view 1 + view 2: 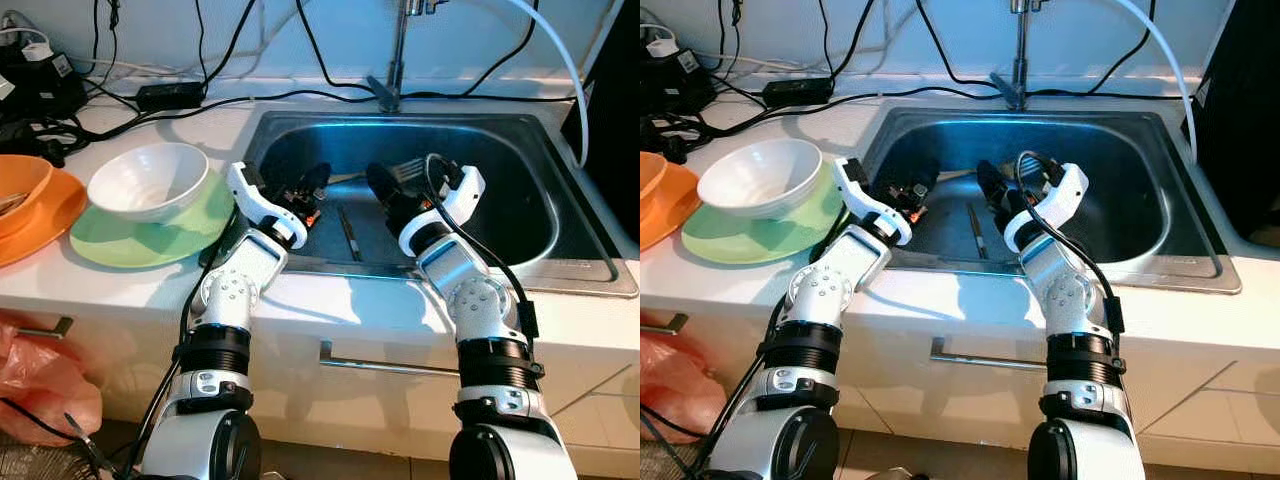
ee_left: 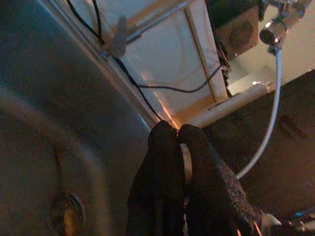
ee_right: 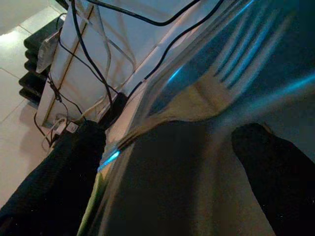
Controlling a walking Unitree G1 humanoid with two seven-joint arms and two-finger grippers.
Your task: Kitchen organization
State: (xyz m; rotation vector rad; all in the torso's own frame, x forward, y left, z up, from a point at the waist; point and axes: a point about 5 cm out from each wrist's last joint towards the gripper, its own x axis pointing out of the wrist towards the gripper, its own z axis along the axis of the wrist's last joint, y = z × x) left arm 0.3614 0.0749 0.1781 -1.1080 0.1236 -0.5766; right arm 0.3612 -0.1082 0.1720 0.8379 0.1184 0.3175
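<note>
**Both grippers in the sink, a fork in the left**

From my remote station I see both arms reaching over the counter edge into the steel sink (image 1: 560, 215). The right gripper (image 1: 392, 185) is open by a pale fork (image 3: 216, 93) — tines pointing away from the wrist, held above the basin floor. The left gripper (image 2: 178, 135) sits pinched together around the fork's handle. A slim utensil (image 1: 347, 232) lies on the sink bottom between the two arms. On the counter to the robot's left, a white bowl (image 1: 148, 180) rests on a green plate (image 1: 120, 245), beside orange dishes (image 1: 35, 210). No writing is legible.
</note>
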